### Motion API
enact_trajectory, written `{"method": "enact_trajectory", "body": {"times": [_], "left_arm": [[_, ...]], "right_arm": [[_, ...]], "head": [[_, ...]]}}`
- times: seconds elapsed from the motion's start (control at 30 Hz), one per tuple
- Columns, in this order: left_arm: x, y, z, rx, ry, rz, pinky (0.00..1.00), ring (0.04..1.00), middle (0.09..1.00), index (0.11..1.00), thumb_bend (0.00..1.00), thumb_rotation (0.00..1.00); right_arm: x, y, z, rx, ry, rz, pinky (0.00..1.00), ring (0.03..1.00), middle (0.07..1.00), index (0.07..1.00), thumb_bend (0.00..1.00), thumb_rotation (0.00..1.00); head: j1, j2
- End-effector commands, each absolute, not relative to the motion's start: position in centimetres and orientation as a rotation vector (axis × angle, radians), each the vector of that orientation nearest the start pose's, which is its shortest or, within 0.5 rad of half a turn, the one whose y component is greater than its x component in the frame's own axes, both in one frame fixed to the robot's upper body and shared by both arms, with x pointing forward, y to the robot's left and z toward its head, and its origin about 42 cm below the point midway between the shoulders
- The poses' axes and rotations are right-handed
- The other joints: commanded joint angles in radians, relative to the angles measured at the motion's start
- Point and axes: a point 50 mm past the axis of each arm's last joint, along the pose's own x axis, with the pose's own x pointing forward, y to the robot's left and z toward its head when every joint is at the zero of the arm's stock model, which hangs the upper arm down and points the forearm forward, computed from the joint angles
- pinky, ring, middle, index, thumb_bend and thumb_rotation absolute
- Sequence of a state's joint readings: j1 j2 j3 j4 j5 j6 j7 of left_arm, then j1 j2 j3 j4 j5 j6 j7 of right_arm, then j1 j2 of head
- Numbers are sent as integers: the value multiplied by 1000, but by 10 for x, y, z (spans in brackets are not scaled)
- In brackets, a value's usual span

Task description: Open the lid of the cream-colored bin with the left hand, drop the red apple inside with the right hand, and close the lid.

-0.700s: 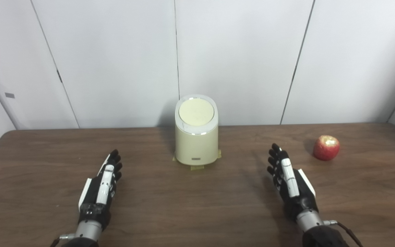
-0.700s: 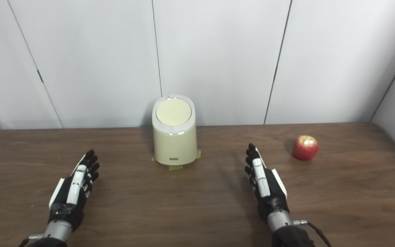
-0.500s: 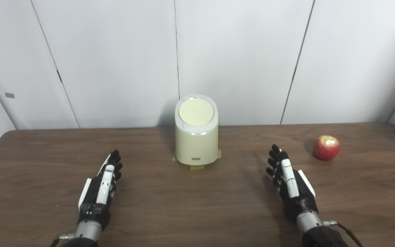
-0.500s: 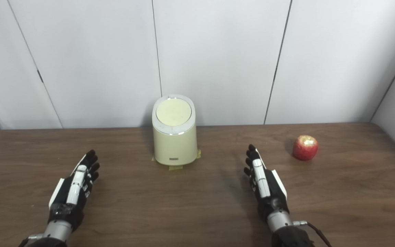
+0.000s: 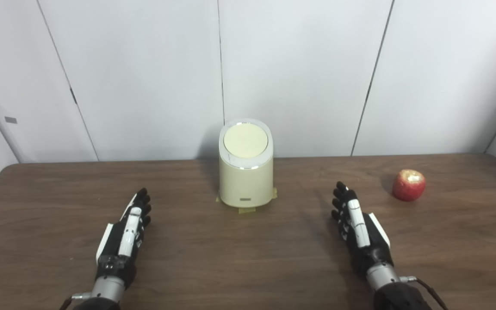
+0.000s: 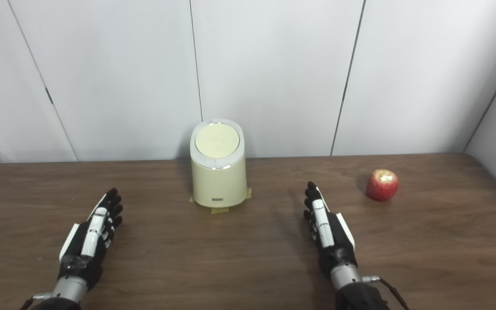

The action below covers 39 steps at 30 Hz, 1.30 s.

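- On the wood-grain table (image 5: pixel 248 258), the round red apple (image 5: pixel 408 185) lies apart from the right hand (image 5: pixel 358 230).
- Both hands, left hand (image 5: pixel 123 234) included, lie fingers spread, empty.
- Smooth cream bin (image 5: pixel 245 176), lid (image 5: pixel 245 141) down.

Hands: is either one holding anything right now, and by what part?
Nothing is held. The left hand and right hand are both open over the table, apart from the bin and the apple.

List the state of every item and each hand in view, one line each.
cream-colored bin: upright on the table, yellow tape at its base.
lid: closed.
red apple: resting on the table, right of the bin, untouched.
left hand: open, fingers extended, holding nothing.
right hand: open, fingers extended, holding nothing.
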<state>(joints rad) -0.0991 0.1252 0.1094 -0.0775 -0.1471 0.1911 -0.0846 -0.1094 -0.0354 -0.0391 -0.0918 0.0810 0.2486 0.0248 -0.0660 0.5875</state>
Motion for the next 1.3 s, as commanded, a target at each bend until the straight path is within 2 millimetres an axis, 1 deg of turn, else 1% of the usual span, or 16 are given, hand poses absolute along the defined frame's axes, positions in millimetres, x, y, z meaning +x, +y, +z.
{"method": "enact_trajectory", "body": {"times": [0.0, 0.13, 0.17, 0.2, 0.27, 0.33, 0.37, 0.47, 0.57, 0.7, 0.77, 0.9, 1.0, 1.1, 1.17, 1.27], "left_arm": [[324, 266, 159, -6, -93, -42, 1000, 989, 993, 996, 403, 812], [323, 263, 164, 3, -94, -50, 981, 979, 986, 997, 493, 657], [323, 262, 166, 19, -93, -58, 981, 980, 986, 999, 501, 581], [324, 261, 169, 28, -93, -63, 978, 982, 989, 1000, 500, 577], [328, 260, 176, 61, -94, -51, 945, 971, 979, 996, 534, 480], [336, 259, 187, 115, -102, -26, 891, 951, 952, 965, 603, 406], [341, 259, 193, 148, -114, -17, 893, 943, 941, 958, 624, 382], [359, 259, 210, 247, -147, -22, 842, 902, 917, 950, 638, 383], [377, 255, 227, 257, -159, -32, 795, 880, 913, 949, 637, 339], [398, 250, 249, 351, -192, -47, 785, 874, 915, 952, 633, 350], [408, 248, 259, 374, -188, -55, 787, 888, 930, 965, 642, 385], [432, 242, 279, 407, -194, -62, 763, 896, 939, 966, 656, 357], [451, 234, 294, 465, -182, -58, 751, 890, 934, 961, 694, 351], [469, 223, 306, 517, -169, -69, 771, 883, 932, 962, 747, 350], [479, 216, 311, 555, -163, -78, 772, 877, 935, 963, 799, 318], [495, 205, 324, 599, -168, -119, 775, 892, 948, 970, 827, 281]], "right_arm": [[325, -218, 156, 46, -39, 35, 991, 1000, 1000, 986, 561, 1000], [323, -219, 153, 47, -30, 34, 996, 1000, 1000, 987, 555, 1000], [322, -219, 152, 47, -26, 33, 990, 1000, 1000, 987, 544, 1000], [322, -219, 151, 48, -24, 32, 987, 1000, 1000, 986, 541, 1000], [322, -218, 149, 51, -19, 29, 984, 999, 999, 983, 534, 1000], [323, -217, 148, 47, -18, 28, 981, 994, 995, 977, 531, 1000], [324, -217, 148, 42, -18, 29, 980, 994, 997, 978, 533, 1000], [325, -216, 146, 37, -22, 28, 968, 992, 996, 972, 527, 1000], [325, -216, 146, 39, -24, 23, 963, 991, 995, 969, 527, 1000], [326, -216, 146, 34, -27, 18, 950, 987, 992, 961, 525, 1000], [326, -216, 144, 38, -28, 21, 958, 990, 994, 959, 520, 1000], [327, -216, 144, 42, -32, 13, 953, 988, 994, 953, 524, 1000], [327, -218, 143, 34, -35, 12, 949, 988, 994, 961, 514, 1000], [328, -218, 142, 37, -38, 15, 957, 992, 996, 968, 515, 1000], [329, -217, 142, 37, -40, 15, 957, 987, 993, 963, 523, 1000], [329, -216, 142, 45, -40, 11, 953, 984, 990, 962, 526, 1000]], "head": [[-1, -7], [-4, -23], [-3, -25], [-2, -28], [-1, -32], [-2, -38], [-2, -38], [-6, -45], [-4, -53], [0, -60], [0, -63], [1, -68], [5, -73], [5, -76], [6, -78], [10, -80]]}}
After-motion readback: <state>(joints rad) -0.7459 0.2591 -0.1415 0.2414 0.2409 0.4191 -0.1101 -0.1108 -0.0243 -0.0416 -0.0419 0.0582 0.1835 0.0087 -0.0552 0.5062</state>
